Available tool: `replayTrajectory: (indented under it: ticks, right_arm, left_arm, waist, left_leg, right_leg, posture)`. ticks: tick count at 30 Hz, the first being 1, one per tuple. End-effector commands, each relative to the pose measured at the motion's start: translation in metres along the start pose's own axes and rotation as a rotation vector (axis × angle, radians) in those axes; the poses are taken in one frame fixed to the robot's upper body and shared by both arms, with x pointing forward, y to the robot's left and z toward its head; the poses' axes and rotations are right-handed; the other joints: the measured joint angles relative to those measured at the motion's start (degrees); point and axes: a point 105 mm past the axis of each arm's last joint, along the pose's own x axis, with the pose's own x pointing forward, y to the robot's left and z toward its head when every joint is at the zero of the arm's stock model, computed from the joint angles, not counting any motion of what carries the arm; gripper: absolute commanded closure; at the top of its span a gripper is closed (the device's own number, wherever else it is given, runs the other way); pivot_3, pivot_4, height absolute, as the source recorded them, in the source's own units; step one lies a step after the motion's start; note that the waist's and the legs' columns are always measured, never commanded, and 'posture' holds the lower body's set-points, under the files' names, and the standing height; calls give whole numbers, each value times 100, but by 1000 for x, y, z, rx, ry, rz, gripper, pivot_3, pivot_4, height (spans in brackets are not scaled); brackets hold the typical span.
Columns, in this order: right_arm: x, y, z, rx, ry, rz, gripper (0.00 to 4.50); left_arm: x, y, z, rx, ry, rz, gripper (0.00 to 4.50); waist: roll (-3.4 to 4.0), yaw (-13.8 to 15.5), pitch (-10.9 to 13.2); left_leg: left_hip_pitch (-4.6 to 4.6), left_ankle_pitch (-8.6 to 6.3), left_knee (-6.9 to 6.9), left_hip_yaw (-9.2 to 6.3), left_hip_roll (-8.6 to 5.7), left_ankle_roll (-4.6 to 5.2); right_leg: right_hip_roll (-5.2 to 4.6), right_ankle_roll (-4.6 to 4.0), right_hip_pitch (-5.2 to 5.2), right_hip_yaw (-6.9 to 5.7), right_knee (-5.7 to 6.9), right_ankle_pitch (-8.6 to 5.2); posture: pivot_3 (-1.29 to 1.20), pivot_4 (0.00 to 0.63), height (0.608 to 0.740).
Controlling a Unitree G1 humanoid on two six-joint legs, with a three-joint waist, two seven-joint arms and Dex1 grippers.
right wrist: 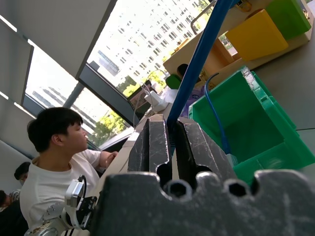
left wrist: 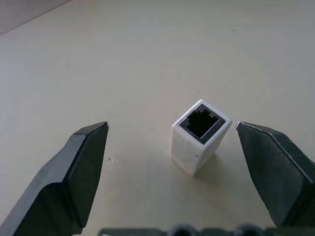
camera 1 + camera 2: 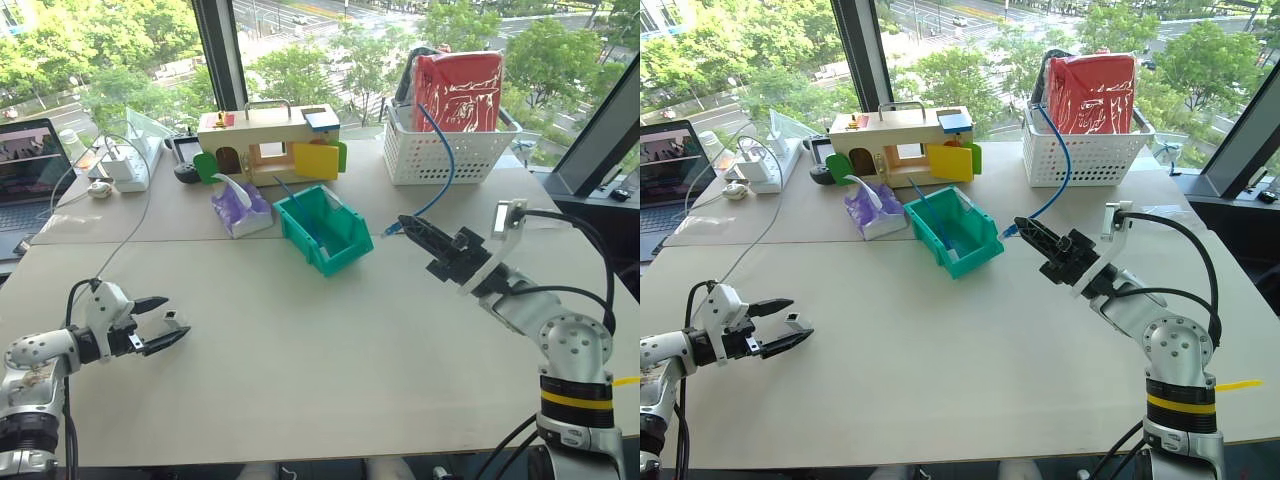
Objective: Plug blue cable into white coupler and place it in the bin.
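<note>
The white coupler (image 2: 199,135) stands upright on the table, its dark socket facing up. My left gripper (image 3: 160,325) is open, one finger on each side of the coupler (image 3: 172,320) and neither touching it. My right gripper (image 3: 408,225) hovers above the table just right of the teal bin (image 3: 345,258) and is shut on the blue cable (image 3: 447,165). The cable's short plug end (image 3: 392,229) sticks out towards the bin. Its long part arcs up and back to the white basket. In the right wrist view the blue cable (image 1: 199,54) rises from between my shut fingers (image 1: 152,142).
A white lattice basket (image 3: 450,155) holding a red bag stands at the back right. A wooden toy house (image 3: 270,145) and a purple tissue pack (image 3: 240,208) lie behind the bin, which holds a thin blue cord (image 3: 292,196). A laptop (image 3: 30,170) and power strip (image 3: 125,160) sit far left. A person (image 1: 54,147) sits beyond.
</note>
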Motion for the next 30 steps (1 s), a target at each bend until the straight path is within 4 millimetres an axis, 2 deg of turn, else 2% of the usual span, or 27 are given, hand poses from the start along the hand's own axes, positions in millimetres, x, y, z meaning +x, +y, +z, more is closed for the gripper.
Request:
replayTrajectory:
  ticks: [1,4,19,22,29,30]
  right_arm:
    - [-3,8,8,-32,-27,29,4500]
    - [-3,8,8,-29,-27,29,4500]
    - [1,10,4,-29,-12,42,4500]
    - [1,10,3,-30,-13,40,4500]
    - [0,10,4,-35,-16,36,4500]
    - [0,9,4,-35,-16,35,4500]
  left_arm:
    - [-1,3,9,8,-38,23,28]
    - [1,-4,5,1,-29,7,28]
    - [1,-6,1,12,-5,-8,28]
    - [4,-7,2,-6,-15,-23,792]
    - [2,-7,1,-8,-7,-32,3452]
    - [2,-7,1,-8,-7,-31,3643]
  waist:
    - [0,-7,0]
    - [0,-5,0]
    - [0,-2,0]
    - [0,-2,0]
    - [0,-6,0]
    - [0,-6,0]
  left_leg:
    - [0,0,0,0,0,0]
    - [1,0,0,0,0,0]
    - [0,0,0,0,0,0]
    - [0,0,0,0,0,0]
    - [1,0,0,0,0,0]
    - [1,0,0,0,0,0]
  right_leg:
    - [0,0,0,0,0,0]
    - [0,0,0,0,1,0]
    - [0,0,0,0,0,0]
    - [0,0,0,0,0,0]
    - [0,0,0,0,1,0]
    - [0,0,0,0,1,0]
  posture:
    - [0,150,740]
    - [0,150,740]
    - [0,150,740]
    - [0,150,740]
    - [0,150,740]
    - [0,150,740]
